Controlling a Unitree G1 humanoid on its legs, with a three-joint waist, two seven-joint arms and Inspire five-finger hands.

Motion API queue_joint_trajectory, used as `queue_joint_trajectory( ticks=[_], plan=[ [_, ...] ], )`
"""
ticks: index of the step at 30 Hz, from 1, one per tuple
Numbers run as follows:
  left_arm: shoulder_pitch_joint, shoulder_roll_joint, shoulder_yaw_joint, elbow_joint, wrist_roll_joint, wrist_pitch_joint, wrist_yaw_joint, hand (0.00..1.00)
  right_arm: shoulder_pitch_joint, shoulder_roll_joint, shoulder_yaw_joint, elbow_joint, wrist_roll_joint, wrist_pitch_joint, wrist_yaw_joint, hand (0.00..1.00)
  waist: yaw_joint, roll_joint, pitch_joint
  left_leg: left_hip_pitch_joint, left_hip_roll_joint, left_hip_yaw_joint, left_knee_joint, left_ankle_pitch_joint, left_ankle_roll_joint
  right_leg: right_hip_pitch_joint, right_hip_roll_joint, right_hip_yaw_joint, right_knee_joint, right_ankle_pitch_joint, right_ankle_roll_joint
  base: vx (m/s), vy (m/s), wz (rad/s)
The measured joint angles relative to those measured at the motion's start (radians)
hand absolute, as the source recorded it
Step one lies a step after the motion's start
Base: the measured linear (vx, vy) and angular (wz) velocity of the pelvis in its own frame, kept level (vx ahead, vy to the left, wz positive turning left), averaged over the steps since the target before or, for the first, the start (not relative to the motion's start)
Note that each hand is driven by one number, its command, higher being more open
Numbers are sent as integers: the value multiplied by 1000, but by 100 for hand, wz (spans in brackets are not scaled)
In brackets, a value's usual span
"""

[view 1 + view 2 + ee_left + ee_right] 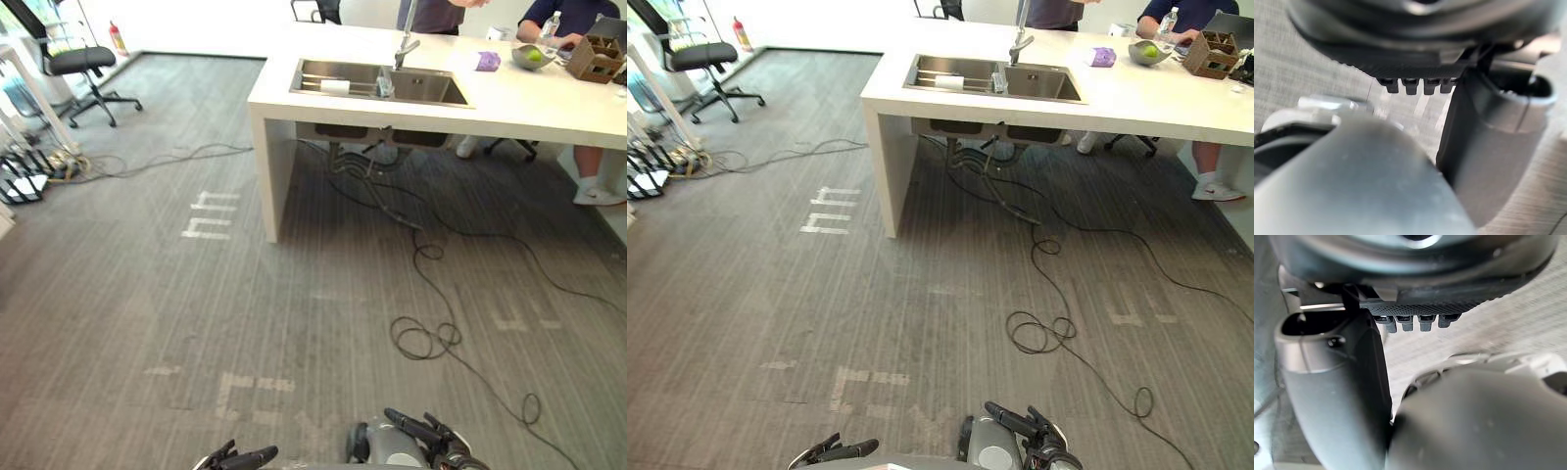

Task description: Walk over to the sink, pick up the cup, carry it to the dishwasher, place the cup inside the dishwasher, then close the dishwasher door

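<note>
A steel sink (431, 90) is set in a white counter (509, 103) far ahead, with a tap (404, 44) behind it. A white cup-like thing (335, 86) lies in the sink's left part. A small clear caddy sits in the sink, at the right side of its left basin. Both hands hang low, far from the counter and holding nothing. My left hand (240, 457) and my right hand (421, 431) have relaxed fingers. Each wrist view looks past a loose thumb (1488, 147) (1332, 382) to grey carpet.
Black cables (426, 338) loop on the carpet between me and the counter. An office chair (83, 64) stands at the far left. People sit at the counter's far right by a bowl (530, 57), a purple thing (488, 61) and a wooden box (595, 59).
</note>
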Motion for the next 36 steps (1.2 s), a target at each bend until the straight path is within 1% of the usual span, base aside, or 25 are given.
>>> queue_joint_trajectory(
  ticks=[2, 3, 4, 5, 6, 9, 10, 12, 13, 14, 15, 17, 19, 20, 21, 22, 23, 24, 25, 28, 31, 33, 34, 35, 36],
  plan=[
    [-2, -1, 19, -1, 9, 13, 0, 100, 15, 14, 0, -29, 2, 1, 1, 100, 1, -9, 8, 38, 8, -4, 48, -73, -31, 19, -15, 34, -60, 21, 10, 482, -303, 23],
    [-8, -12, 36, -2, 28, 16, 5, 100, 21, 14, -19, -37, 4, 6, 3, 100, 4, -7, 15, 71, 20, -11, 72, -113, -47, 33, -25, 29, -24, 97, -13, 506, -337, 47],
    [-9, -20, 39, -2, 45, 17, 6, 100, 23, 19, -46, -48, 7, 11, 4, 100, 0, 1, 18, 83, 34, -5, 95, -114, -47, 26, -30, 14, 54, 88, -37, 601, -411, 57],
    [-10, -25, 43, -3, 55, 20, 6, 100, 24, 19, -50, -53, 9, 14, 5, 100, -2, 5, 17, 85, 52, -1, 120, -109, -44, 25, -27, -4, 100, 53, -87, 484, -341, 46],
    [-10, -32, 55, -5, 59, 24, 7, 100, 23, 15, -50, -53, 11, 17, 5, 100, 0, 18, 10, 84, 66, -2, 137, -104, -42, 26, -21, -12, 123, 23, -98, 508, -358, 25],
    [-6, -50, 113, -15, 60, 82, -2, 100, 21, 9, -50, -46, 11, 46, -2, 100, 3, 31, 0, 49, 128, -12, 285, -44, -49, 70, 35, -38, 144, -72, -121, 482, -333, -3],
    [4, -65, 151, -33, 82, 82, -4, 100, 20, 4, -49, -32, 11, 46, -3, 100, 3, 43, -11, -5, 148, -29, 431, 10, -57, 103, 74, -39, 123, -95, -134, 429, -241, -22],
    [4, -85, 190, -49, 89, 72, 3, 100, 21, -4, -47, -16, 8, 42, -3, 100, 3, 54, -21, -83, 165, -53, 599, 121, -74, 144, 103, -36, 84, -107, -141, 437, -179, -16],
    [-4, -101, 223, -52, 89, 56, 7, 100, 22, -13, -36, -8, 0, 41, -4, 100, 1, 63, -26, -170, 187, -58, 785, 170, -108, 194, 128, -32, 32, -111, -151, 436, -71, -8],
    [-4, -110, 253, -81, 89, 32, 15, 100, 29, -14, -28, -8, -6, 40, -5, 100, 2, 67, -25, -243, 202, -33, 957, 151, -95, 266, 146, -25, -22, -109, -170, 519, -44, -6],
    [-4, -109, 257, -93, 86, 12, 24, 100, 39, -15, -15, -7, -7, 41, -7, 100, 3, 59, -20, -284, 203, -9, 1034, 123, -84, 331, 151, -19, -69, -109, -171, 406, -8, -3],
    [2, -111, 231, -132, 55, -54, 59, 100, 44, -22, 6, -7, -12, 54, -12, 100, 7, 48, -12, -385, 172, 23, 1056, 64, -75, 438, 149, -11, -151, -109, -171, 355, 22, -2],
    [12, -125, 155, -244, -8, -96, 76, 100, 42, -35, 37, -12, -16, 73, -18, 100, 31, 43, -8, -493, 148, 79, 951, 4, -47, 504, 137, 7, -213, -109, -167, 349, 92, -19],
    [18, -125, 105, -334, -26, -109, 87, 100, 32, -40, 61, -13, -16, 87, -22, 100, 53, 33, -2, -536, 128, 111, 836, -9, -31, 528, 119, 19, -235, -108, -150, 400, 181, -33],
    [21, -125, 49, -476, -35, -119, 106, 100, 14, -40, 89, -15, -17, 103, -28, 100, 69, 14, 10, -563, 90, 151, 614, 6, -35, 550, 85, 30, -244, -111, -107, 508, 248, -35],
    [22, -128, -2, -624, -46, -148, 126, 100, 2, -44, 107, -16, -17, 112, -27, 100, 77, 13, 13, -560, 53, 171, 328, 84, -43, 574, 59, 39, -257, -128, -70, 444, 225, -28],
    [23, -129, -22, -686, -45, -166, 136, 100, -1, -50, 110, -15, -17, 114, -27, 100, 79, 12, 16, -550, 40, 172, 221, 181, -34, 591, 53, 49, -263, -137, -54, 503, 239, -35],
    [20, -124, -53, -803, -45, -208, 162, 100, -5, -40, 114, -16, -16, 123, -33, 100, 94, 1, 19, -496, 6, 193, 143, 329, 48, 633, 32, 81, -287, -148, -35, 529, 257, -11],
    [-19, -119, -78, -899, -40, -238, 194, 100, -3, -20, 114, -33, -15, 126, -34, 100, 85, -21, 12, -518, -30, 194, 179, 293, 56, 638, 0, 113, -301, -141, -34, 539, 261, 4],
    [-67, -122, -95, -1147, 12, -274, 278, 100, -27, 6, 119, -28, -14, 148, -37, 100, 85, -20, 12, -555, -44, 195, 387, 160, 106, 662, -38, 194, -255, -132, -22, 514, 250, 4],
    [-85, -75, -103, -1326, 68, -292, 322, 100, -29, 12, 121, -27, -12, 148, -48, 100, 84, -18, -3, -524, -57, 199, 443, 74, 124, 651, -65, 221, -134, -111, 13, 396, 131, -9],
    [-124, -54, -103, -1335, 102, -324, 324, 100, -26, 12, 115, -25, -7, 144, -65, 100, 85, -20, -12, -460, -82, 199, 380, 53, 112, 588, -86, 229, 35, -62, 67, 386, 146, 3],
    [-134, -42, -101, -1336, 116, -333, 325, 100, -24, 13, 97, -25, 0, 134, -80, 100, 81, -25, -19, -372, -104, 199, 291, 33, 102, 499, -115, 235, 245, 46, 148, 343, 147, -7],
    [-133, -36, -102, -1339, 117, -333, 325, 100, -23, 13, 85, -25, 7, 129, -84, 100, 81, -27, -19, -335, -111, 200, 261, 32, 103, 461, -131, 234, 339, 111, 163, 389, 159, -14],
    [-132, -27, -115, -1344, 118, -335, 327, 100, -14, 12, 78, -27, 16, 116, -94, 100, 78, -34, -25, -270, -126, 202, 217, 19, 93, 358, -182, 211, 593, 122, 131, 237, 83, -10]
  ],
)
